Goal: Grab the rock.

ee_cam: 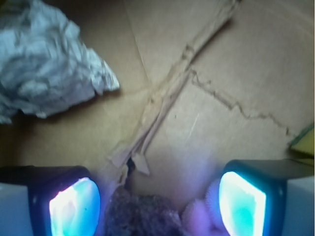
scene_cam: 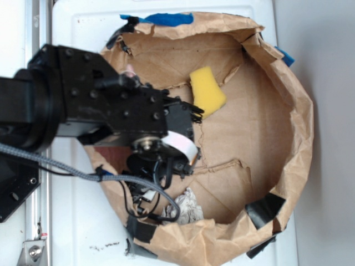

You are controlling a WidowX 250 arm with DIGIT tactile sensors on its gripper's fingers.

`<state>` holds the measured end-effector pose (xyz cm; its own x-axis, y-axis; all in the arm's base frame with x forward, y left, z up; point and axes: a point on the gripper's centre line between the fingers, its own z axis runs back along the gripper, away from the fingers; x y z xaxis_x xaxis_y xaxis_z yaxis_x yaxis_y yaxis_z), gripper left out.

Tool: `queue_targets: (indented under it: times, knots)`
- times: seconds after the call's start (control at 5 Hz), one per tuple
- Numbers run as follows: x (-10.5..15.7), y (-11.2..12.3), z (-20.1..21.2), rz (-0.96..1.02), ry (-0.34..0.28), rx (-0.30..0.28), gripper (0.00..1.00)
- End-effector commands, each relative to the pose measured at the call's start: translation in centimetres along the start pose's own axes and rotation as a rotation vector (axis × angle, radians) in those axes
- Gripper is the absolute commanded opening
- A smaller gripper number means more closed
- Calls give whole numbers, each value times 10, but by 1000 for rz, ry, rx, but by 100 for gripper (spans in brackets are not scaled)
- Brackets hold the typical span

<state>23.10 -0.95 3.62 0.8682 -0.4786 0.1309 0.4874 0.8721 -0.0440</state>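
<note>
The small dark brown, jagged rock (ee_cam: pixel 142 216) sits between wide-open, empty jaws; hard, rough and probably light, it suits pinching across its flanks.

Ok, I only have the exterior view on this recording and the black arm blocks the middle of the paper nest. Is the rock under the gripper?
Observer: Yes. The wrist view shows the small dark brown, rough rock at its bottom edge, between the two fingers of the open gripper.
Operator: Closed on it yet?
Observer: No. The wrist view shows a gap between the rock and each pad.
Operator: Anything else in there?
Observer: A pale pinkish lump sits beside the rock, next to one pad; I cannot tell what it is.
Operator: And the crumpled grey-white lump?
Observer: That crumpled grey-white lump lies apart on the brown paper, beyond the fingertips.
</note>
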Motion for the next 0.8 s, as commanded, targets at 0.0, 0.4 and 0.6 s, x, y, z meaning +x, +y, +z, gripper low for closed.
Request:
queue_targets:
  times: [0.0,0.4,0.6]
  knots:
    - [-11,-1,6,-37,47,-16,100]
    - [-12,-4,3,-48,56,-10,100]
    - [-8,1,0,-27,50,7,100]
